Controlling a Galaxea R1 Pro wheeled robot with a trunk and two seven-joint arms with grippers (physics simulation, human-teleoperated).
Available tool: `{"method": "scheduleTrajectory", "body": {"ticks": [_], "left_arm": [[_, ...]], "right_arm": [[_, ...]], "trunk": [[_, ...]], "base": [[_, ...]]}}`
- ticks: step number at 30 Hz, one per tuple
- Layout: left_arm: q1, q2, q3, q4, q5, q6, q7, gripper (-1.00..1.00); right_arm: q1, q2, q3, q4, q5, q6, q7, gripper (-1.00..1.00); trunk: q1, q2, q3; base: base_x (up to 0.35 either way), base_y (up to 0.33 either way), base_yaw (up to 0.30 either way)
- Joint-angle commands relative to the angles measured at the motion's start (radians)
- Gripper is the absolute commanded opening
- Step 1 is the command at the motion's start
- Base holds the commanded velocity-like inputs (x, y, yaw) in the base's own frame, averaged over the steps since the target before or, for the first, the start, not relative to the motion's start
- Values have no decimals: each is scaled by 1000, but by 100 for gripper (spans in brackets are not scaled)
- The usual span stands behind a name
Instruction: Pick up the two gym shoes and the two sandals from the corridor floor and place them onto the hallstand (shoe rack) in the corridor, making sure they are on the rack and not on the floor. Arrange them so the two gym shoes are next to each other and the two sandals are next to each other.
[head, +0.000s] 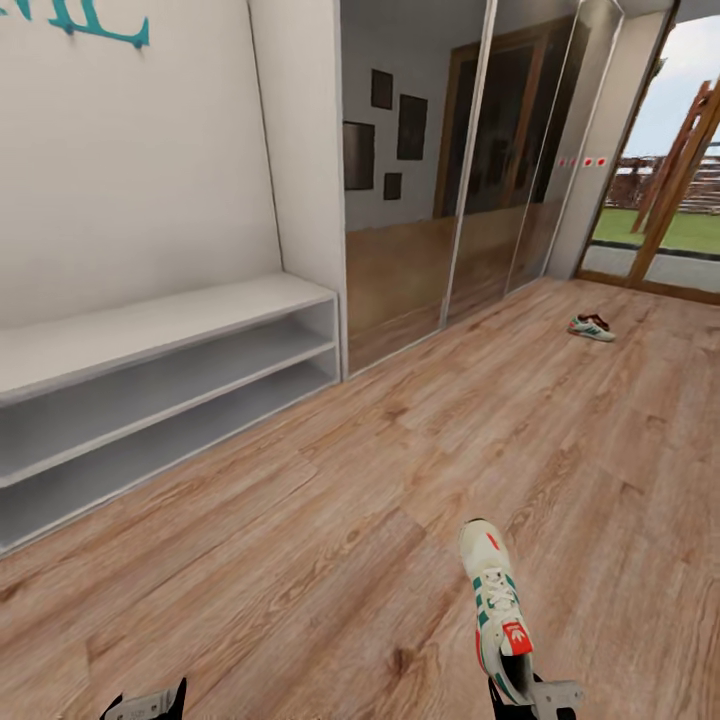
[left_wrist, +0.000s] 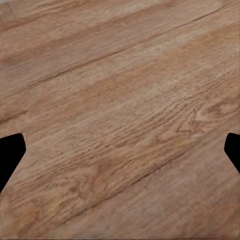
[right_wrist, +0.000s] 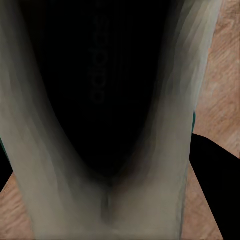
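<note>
Gripping gym shoe (head: 497, 610): right fingers (head: 545, 693).

Near shoe (head: 497, 607): we see a cream sneaker with green stripes and a red tongue patch, toe pointing away, heel gripped by our right tool (head: 530, 695).
Far shoe (head: 591, 327): it lies beside a dark sandal on the floor (head: 300, 520), near the glass door.
Rack (head: 160, 400): pale, two open shelves, both bare, by the wall.
</note>
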Motion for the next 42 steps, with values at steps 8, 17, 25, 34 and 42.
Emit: {"method": "scheduleTrajectory", "body": {"ticks": [8,17,25,34,42], "left_arm": [[0,-1,4,0,-1,-2,-8,100],[0,-1,4,1,-1,0,-8,100],[0,-1,4,1,-1,0,-8,100],[0,-1,5,1,1,-2,-9,100],[0,-1,7,3,1,-2,-9,100]], "right_arm": [[0,0,1,1,4,-3,-1,-100],[0,0,1,2,5,-3,-1,-100],[0,0,2,2,5,-3,-1,-100],[0,0,2,2,6,-3,-1,-100],[0,0,2,2,6,-3,0,-100]], "trunk": [[0,0,-8],[0,0,-16],[0,0,-24],[0,0,-33],[0,0,-41]], "base": [[0,-12,257],[0,0,239],[0,0,234],[32,43,231],[150,237,231]]}}
